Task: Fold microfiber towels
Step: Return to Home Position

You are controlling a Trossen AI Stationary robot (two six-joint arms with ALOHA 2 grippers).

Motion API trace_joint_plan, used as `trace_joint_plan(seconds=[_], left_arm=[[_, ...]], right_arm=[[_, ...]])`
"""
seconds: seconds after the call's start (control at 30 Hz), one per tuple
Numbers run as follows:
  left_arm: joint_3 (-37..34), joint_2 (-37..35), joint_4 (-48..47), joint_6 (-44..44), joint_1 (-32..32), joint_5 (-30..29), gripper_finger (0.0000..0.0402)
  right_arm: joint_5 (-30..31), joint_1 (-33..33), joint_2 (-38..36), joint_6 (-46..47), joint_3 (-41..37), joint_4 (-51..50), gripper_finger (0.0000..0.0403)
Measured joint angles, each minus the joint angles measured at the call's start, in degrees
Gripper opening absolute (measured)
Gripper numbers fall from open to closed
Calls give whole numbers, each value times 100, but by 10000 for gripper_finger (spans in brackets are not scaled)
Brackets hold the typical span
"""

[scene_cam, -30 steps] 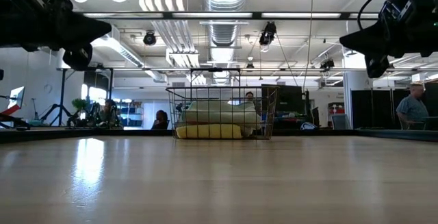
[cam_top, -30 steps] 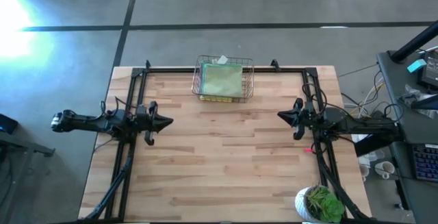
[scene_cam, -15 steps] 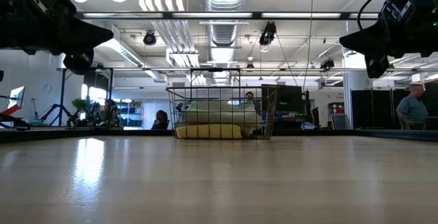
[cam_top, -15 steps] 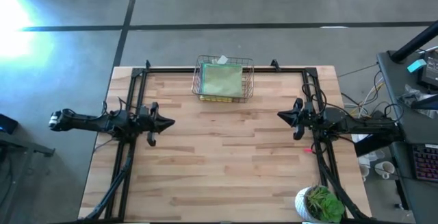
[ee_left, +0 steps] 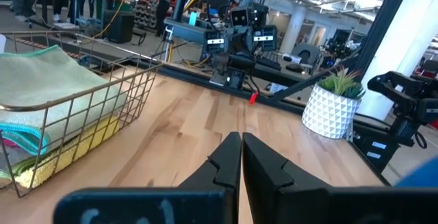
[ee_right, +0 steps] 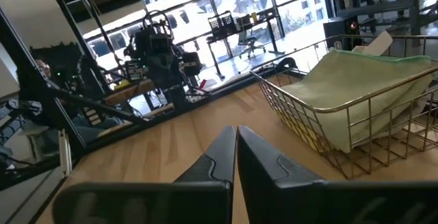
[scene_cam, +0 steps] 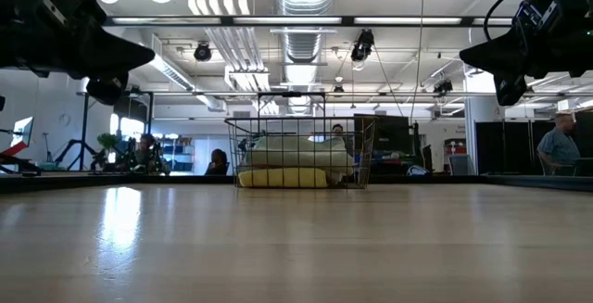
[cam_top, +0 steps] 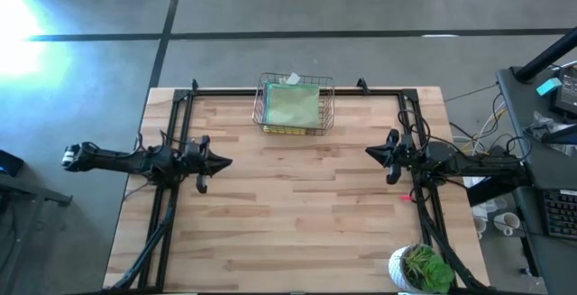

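Towels: microfiber towels [cam_top: 293,106] stacked in wire basket [cam_top: 260,106], upper centre.
Handling: likely soft, light, limp; pinch corners.
Left pincer [cam_top: 227,161]: pressed together, empty, mid-left.
Right pincer [cam_top: 368,152]: pressed together, empty, mid-right.

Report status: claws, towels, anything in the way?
Left claw shut, empty, over table, left side. Right claw shut, empty, over right side. Towels stacked in the wire basket. Plant pot at a corner, apart from both arms.
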Motion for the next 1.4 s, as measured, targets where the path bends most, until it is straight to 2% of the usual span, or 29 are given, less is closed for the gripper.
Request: trace_joint_plan(seconds=[1.4], left_arm=[[0, 148, -1, 2, 0, 0, 0]], right_arm=[[0, 0, 1, 0, -4, -2, 9]])
